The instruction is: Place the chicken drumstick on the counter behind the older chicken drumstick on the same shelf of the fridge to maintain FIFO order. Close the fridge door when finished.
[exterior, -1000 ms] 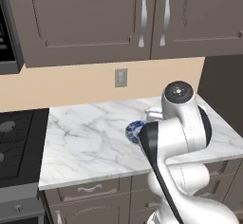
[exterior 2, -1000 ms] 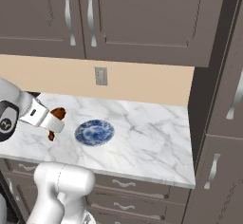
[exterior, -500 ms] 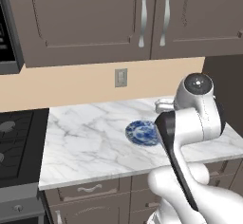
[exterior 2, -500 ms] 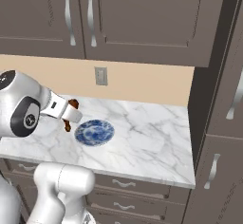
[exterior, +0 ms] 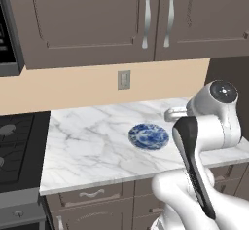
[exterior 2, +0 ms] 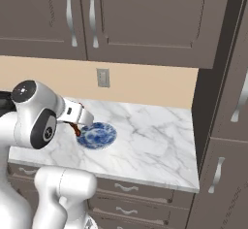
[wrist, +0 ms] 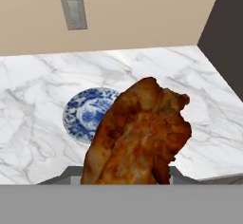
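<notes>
The hand (exterior 2: 76, 122) is closed on the chicken drumstick (wrist: 138, 134) and holds it in the air above the tabletop (exterior: 87, 146). In the hand view the browned, crusted meat rises from 6 o'clock up to the middle of the picture, covering the fingertips. Beneath it, towards 10 o'clock from the meat, a blue-and-white patterned plate (wrist: 85, 111) lies flat on the white marble. In the right base view the drumstick (exterior 2: 75, 128) shows as a dark red-brown piece under the hand, just at the plate's (exterior 2: 98, 135) 9 o'clock edge. A grey wall switch (exterior: 124, 80) sits on the beige wall behind, below the grey-brown cabinet doors (exterior: 97, 14).
</notes>
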Controlling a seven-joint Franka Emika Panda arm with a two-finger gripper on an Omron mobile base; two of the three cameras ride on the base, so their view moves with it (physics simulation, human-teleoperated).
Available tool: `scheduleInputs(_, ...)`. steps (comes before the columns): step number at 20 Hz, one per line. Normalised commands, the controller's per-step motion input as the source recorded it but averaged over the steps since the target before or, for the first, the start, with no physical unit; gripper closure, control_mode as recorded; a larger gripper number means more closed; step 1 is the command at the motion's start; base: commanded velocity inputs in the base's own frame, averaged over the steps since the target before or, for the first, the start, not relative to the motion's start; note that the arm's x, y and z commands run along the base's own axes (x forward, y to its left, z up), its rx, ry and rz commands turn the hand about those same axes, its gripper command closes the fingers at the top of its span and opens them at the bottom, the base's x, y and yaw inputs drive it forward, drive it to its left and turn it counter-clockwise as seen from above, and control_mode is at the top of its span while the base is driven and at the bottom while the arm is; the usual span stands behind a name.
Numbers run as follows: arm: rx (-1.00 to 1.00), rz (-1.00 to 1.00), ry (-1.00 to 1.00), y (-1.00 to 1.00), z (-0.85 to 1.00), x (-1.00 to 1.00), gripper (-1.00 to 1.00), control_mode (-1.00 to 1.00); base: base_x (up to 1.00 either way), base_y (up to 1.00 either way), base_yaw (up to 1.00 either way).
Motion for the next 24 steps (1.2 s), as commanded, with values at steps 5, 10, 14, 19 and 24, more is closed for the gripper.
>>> scheduleInputs(5,0.00,0.00,0.00,0.00,-0.13,-0.10,1.00,-1.00,0.00,0.00,0.00)
scheduleInputs(10,0.00,0.00,0.00,0.00,-0.04,-0.11,1.00,1.00,-0.68,0.12,-0.05)
scheduleInputs(14,0.00,0.00,0.00,0.00,0.00,0.00,1.00,1.00,-0.79,0.39,-0.18)
scheduleInputs(19,0.00,0.00,0.00,0.00,0.00,0.00,1.00,1.00,-0.51,0.54,-0.21)
scheduleInputs(24,0.00,0.00,0.00,0.00,0.00,0.00,1.00,1.00,-0.20,0.64,-0.17)
